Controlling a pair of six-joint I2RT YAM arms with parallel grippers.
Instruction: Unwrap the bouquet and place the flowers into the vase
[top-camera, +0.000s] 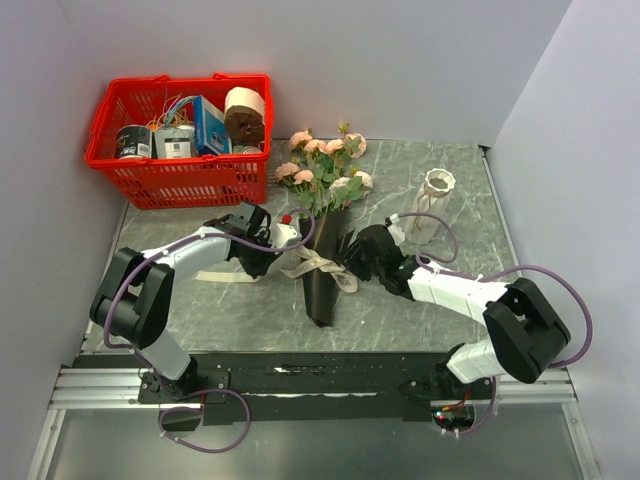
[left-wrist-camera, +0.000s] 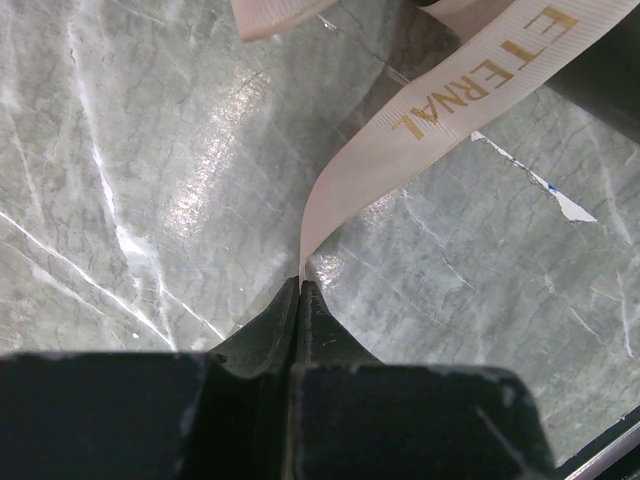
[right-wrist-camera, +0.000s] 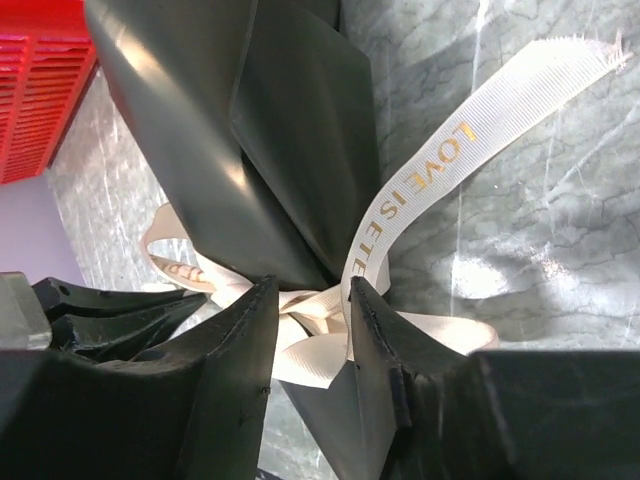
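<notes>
The left gripper (left-wrist-camera: 302, 285), closed, is pinching the tail of the soft, slippery cream fabric ribbon (left-wrist-camera: 440, 100); the right gripper (right-wrist-camera: 312, 300), half-open, is straddling its knot (right-wrist-camera: 310, 335), not clamping it.

Left arm (top-camera: 195, 248), right arm (top-camera: 450, 288): white links, black joints; purple cables (top-camera: 565, 280); matte black gripper fingers (right-wrist-camera: 235, 345).

Gold lettering on the ribbon (right-wrist-camera: 450, 150) folds out of sight after "LOVE IS ETE", the red basket (right-wrist-camera: 40, 90) is cut off at the edge, and the dark wrap (top-camera: 322, 285) hides the stems of the flowers (top-camera: 325, 165).
</notes>
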